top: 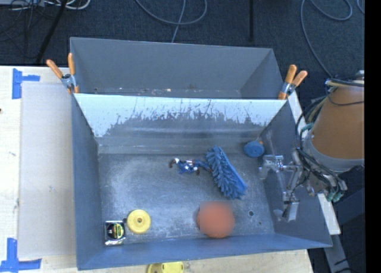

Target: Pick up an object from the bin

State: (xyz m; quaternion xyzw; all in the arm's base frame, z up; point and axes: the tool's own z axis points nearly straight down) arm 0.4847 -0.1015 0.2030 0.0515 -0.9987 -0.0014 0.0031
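Left of the gripper (282, 186) (jaws open or closed, cannot tell), find the blue brush (225, 172) close by, long axis slanting upper-left to lower-right

No legible text or labels anywhere.

arm (336, 126): in from right | wrist: orange cover, cables | claw (284, 190): hangs low, empty

The orange ball (215, 220) near the front wall looks blurred at its edges. The small blue and silver thing (186, 165) touching the blue brush (225, 173) is too small to name, perhaps a toy. A yellow thing (165, 267) outside the bin (172, 66) is cut off by the bottom edge.
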